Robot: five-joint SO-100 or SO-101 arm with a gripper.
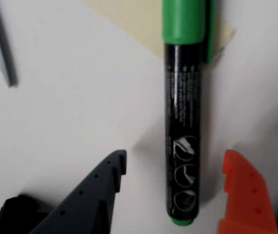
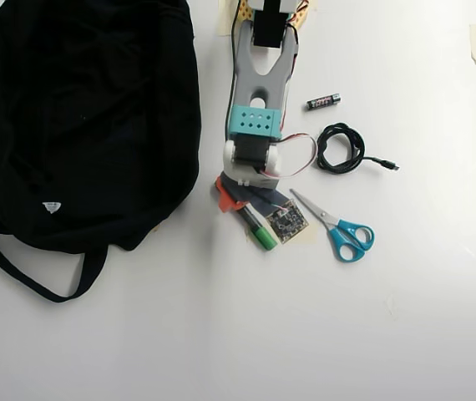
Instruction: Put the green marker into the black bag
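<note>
The green marker (image 1: 183, 126) lies on the white table, with a dark printed barrel, a bright green cap at the top of the wrist view and a small green end at the bottom. My gripper (image 1: 175, 156) is open and straddles the barrel's lower end. The dark grey finger (image 1: 105, 187) is to its left and the orange finger (image 1: 244, 195) to its right, and neither touches it. In the overhead view the marker (image 2: 260, 234) sticks out below the gripper (image 2: 242, 205). The black bag (image 2: 79, 117) lies flat to the left, its strap trailing down.
Blue-handled scissors (image 2: 343, 230) lie just right of the marker, with a blade tip in the wrist view (image 1: 1, 48). A coiled black cable (image 2: 341, 148) and a small battery (image 2: 323, 101) lie right of the arm. Beige tape (image 1: 129, 19) lies under the marker's cap.
</note>
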